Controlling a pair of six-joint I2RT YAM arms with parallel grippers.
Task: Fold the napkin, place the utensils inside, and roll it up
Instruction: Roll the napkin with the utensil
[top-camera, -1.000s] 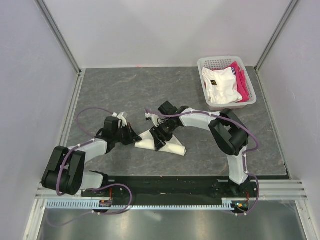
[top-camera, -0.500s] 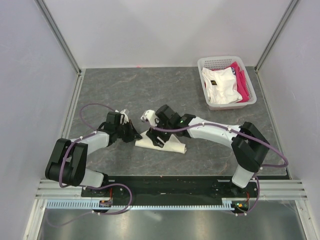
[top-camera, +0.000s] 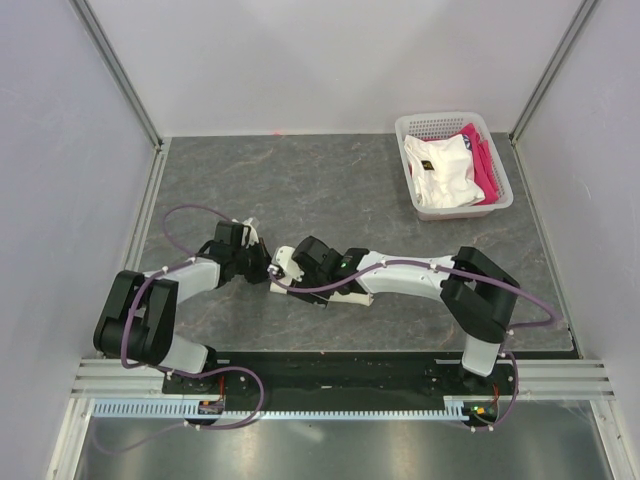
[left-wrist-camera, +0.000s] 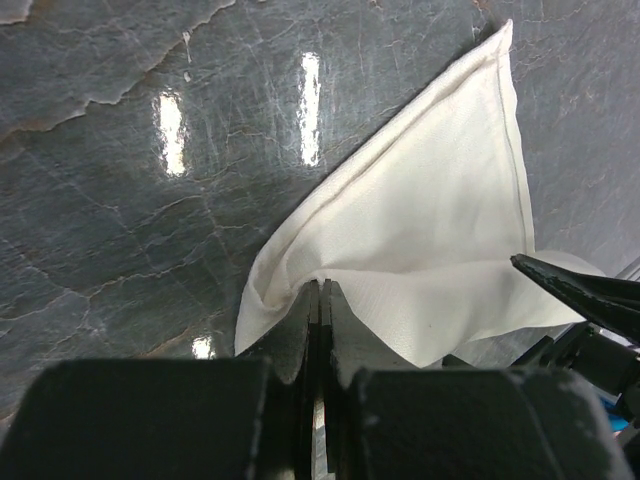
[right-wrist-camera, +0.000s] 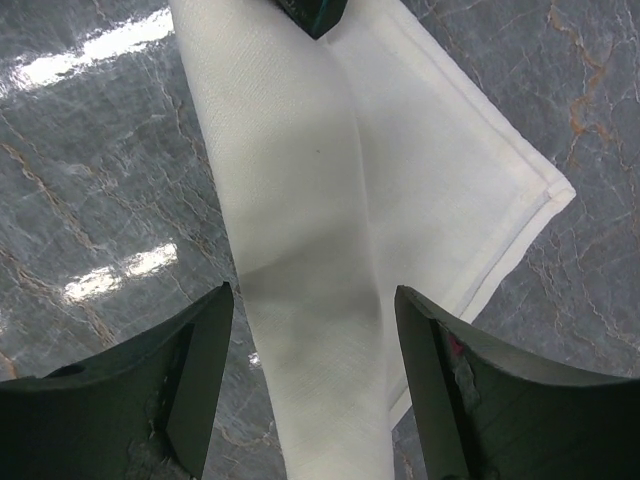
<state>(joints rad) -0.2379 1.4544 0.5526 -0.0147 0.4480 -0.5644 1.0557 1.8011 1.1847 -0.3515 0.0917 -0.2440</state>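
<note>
The cream-white napkin (left-wrist-camera: 430, 230) lies folded into a long pointed shape on the dark stone table. My left gripper (left-wrist-camera: 321, 288) is shut on a pinched fold at the napkin's near edge. My right gripper (right-wrist-camera: 313, 300) hangs open just above the napkin (right-wrist-camera: 330, 200), one finger on each side of the folded strip. The two grippers almost meet over the cloth in the top view, the left gripper (top-camera: 266, 270) beside the right gripper (top-camera: 288, 278), and the right arm covers most of the napkin (top-camera: 350, 297). The utensils are out of view.
A white basket (top-camera: 500, 205) stands at the table's back right with a white garment (top-camera: 440, 170) and a pink cloth (top-camera: 484, 160) in it. The raised frame rails run along the table's left and right sides.
My right gripper has stayed over the napkin, close to the left gripper, and its jaws have opened wider. The left gripper has kept its hold.
</note>
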